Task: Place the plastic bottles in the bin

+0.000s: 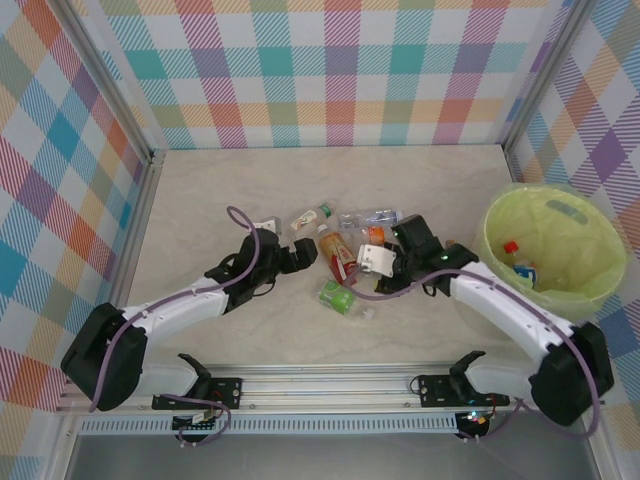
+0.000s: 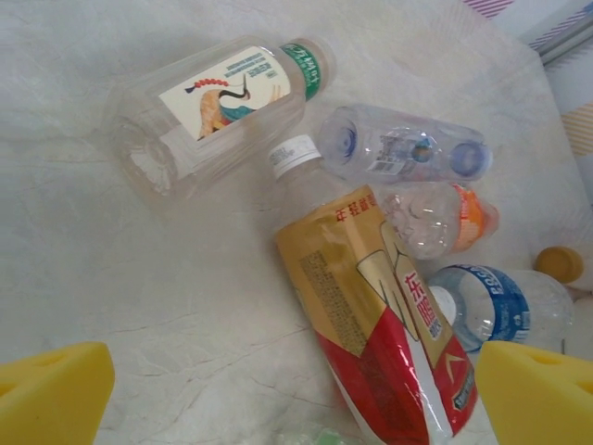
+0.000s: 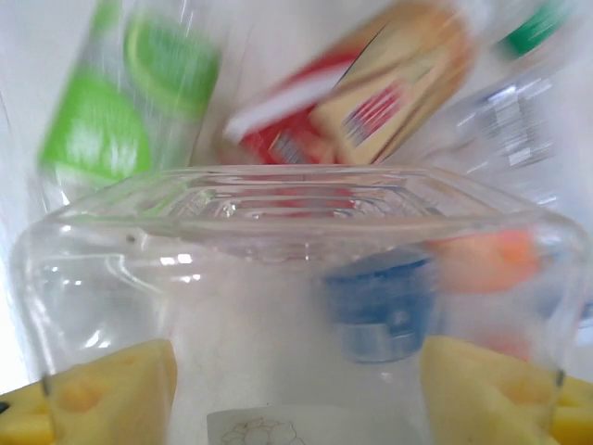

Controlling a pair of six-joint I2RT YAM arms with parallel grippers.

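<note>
The plastic bottles lie in a loose cluster near the middle of the surface (image 1: 200, 200). The left wrist view shows five there: a clear square bottle (image 2: 208, 107) with a green cap and a white label bearing a crane drawing and small unreadable print; a red-and-gold bottle (image 2: 380, 324) with a white cap and large Chinese characters, one reading 东; a clear label-less bottle (image 2: 403, 153) with a barcode sticker; a clear bottle with an orange cap (image 2: 440, 218); and one with a blue band (image 2: 496, 301) whose letters begin "ECO". A green-labelled bottle (image 1: 340, 297) lies nearer the front edge.

The bin (image 1: 550, 250) stands by the right edge, with at least one red-capped bottle (image 1: 512, 250) inside; the rest of its contents cannot be counted.

The right hand (image 3: 296, 389) has a clear square-sided bottle (image 3: 296, 278) between its yellow pads (image 3: 116, 385), which lie against its sides. The left hand (image 2: 296, 394) is wide apart, raised to the left of the red-and-gold bottle, gripping nothing.
</note>
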